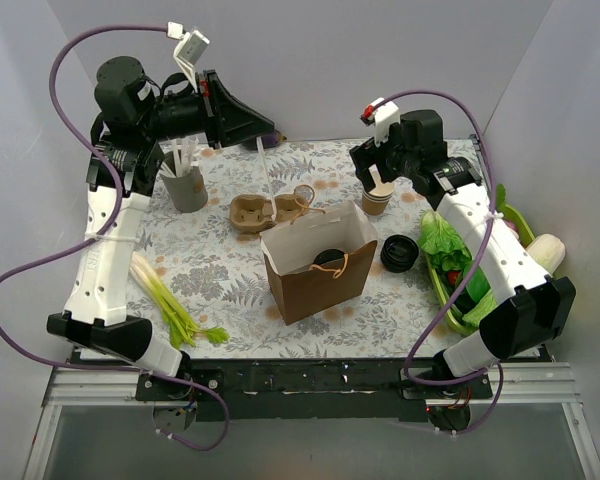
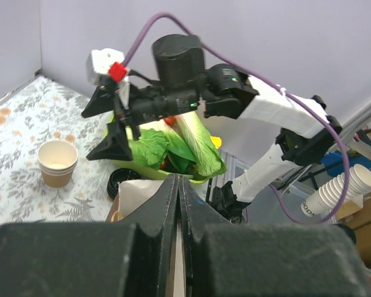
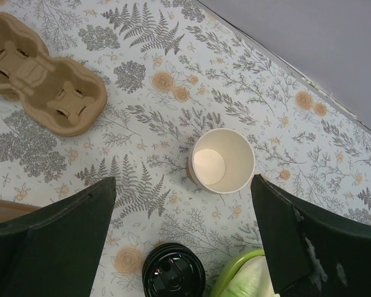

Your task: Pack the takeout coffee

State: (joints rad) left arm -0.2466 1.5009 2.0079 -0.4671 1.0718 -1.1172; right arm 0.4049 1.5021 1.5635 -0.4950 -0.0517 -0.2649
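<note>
Look into the brown paper bag (image 1: 315,268) standing open at the middle of the bench (image 1: 230,270): the takeout coffee (image 1: 329,262) sits inside, and all you can see of it from above is its round black lid; the cup body is hidden by the bag walls. Your left gripper (image 2: 177,185) is raised at the far left, fingers closed on a thin white straw. Your right gripper (image 3: 182,213) hangs with fingers spread wide over the stack of lidless cups (image 3: 222,161), apart from it. In the right wrist view the pile of black lids (image 3: 173,271) is cut off by the bottom edge, and the green tray (image 3: 235,278) shows only a corner. The cardboard cup carrier (image 3: 40,83) lies to the left.
</note>
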